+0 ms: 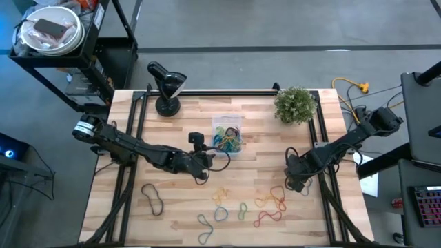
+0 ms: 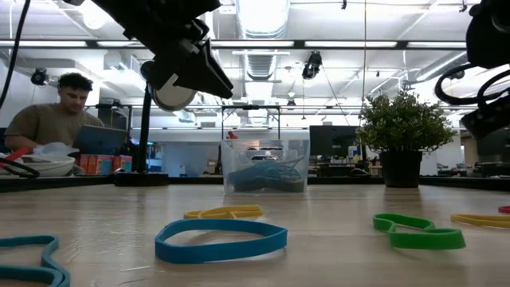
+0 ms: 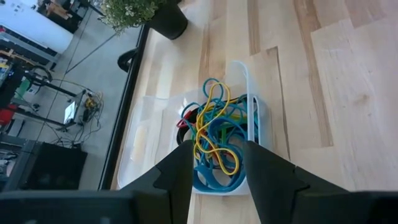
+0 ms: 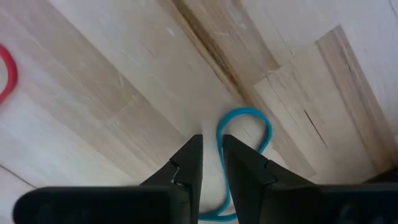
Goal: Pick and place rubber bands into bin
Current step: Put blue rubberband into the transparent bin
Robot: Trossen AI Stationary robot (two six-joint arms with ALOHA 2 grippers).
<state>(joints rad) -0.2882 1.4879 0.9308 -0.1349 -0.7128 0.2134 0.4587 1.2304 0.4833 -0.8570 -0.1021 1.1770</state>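
Note:
The clear bin (image 1: 227, 125) stands at the table's middle, toward the far side, with a tangle of blue, yellow and red rubber bands (image 3: 214, 124) in it. My left gripper (image 1: 204, 161) hangs open just to its near left, nothing between its fingers (image 3: 180, 168). More rubber bands lie loose on the near half: black (image 1: 153, 198), yellow (image 1: 220, 195), green (image 1: 242, 210), orange (image 1: 270, 200), red (image 1: 269, 219). My right gripper (image 4: 212, 146) points down at the right side, its fingers a narrow gap apart on either side of one strand of a blue band (image 4: 267, 134) flat on the wood. My right gripper comes from above, pointing down, with one strand of the blue band (image 4: 220, 140) in the narrow gap between its fingertips. The band lies flat on the table. Whether the fingers touch it I cannot tell.
A potted plant (image 1: 296, 105) stands at the far right and a black lamp (image 1: 167, 86) at the far left. Another red band (image 4: 7, 74) lies near my right gripper. A person (image 2: 60, 112) sits beyond the table's far edge.

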